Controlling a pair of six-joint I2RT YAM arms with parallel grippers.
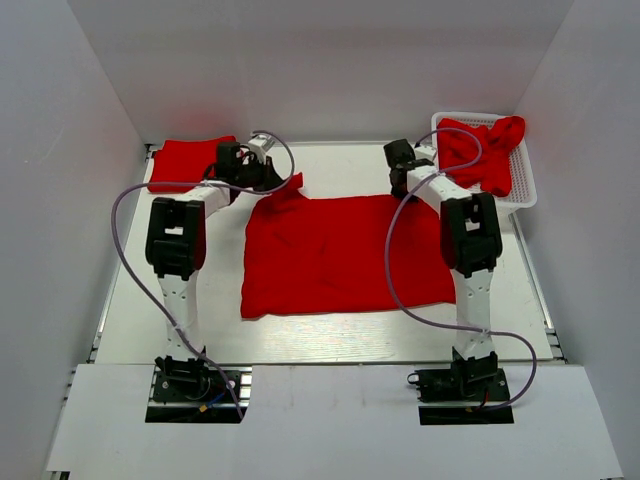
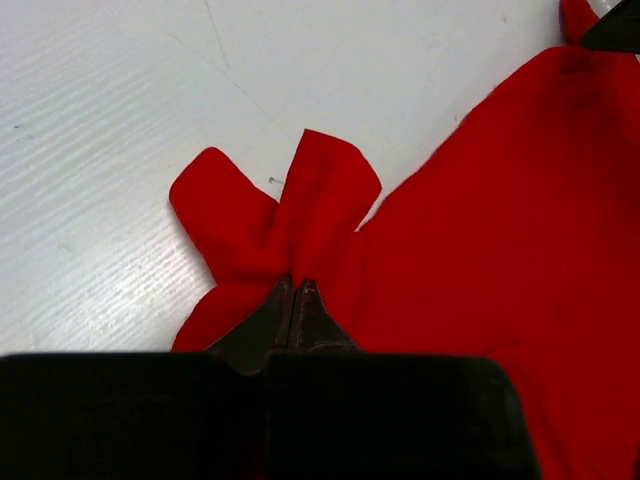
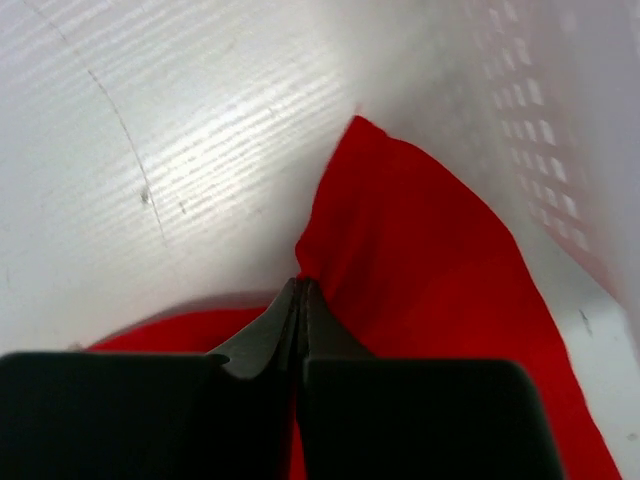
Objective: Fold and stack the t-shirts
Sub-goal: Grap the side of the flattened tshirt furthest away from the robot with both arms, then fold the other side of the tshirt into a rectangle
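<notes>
Pinching t-shirt [image 1: 345,255] corners, left tool [image 2: 297,285], right tool [image 3: 300,286]

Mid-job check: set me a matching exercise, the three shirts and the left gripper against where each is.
1 spread red fabric t-shirt
2 folded red fabric t-shirt
3 crumpled red fabric t-shirt
4 left gripper

A in white plastic mesh basket
B shut on spread shirt's corner
C far left corner of white table
D table's middle

Pairs: 1-D, 2-C, 3-A, 4-B

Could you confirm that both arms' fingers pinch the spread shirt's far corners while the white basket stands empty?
Not empty: the top external view shows a crumpled shirt in the basket. Left fingers and right fingers do pinch the spread shirt.
</notes>
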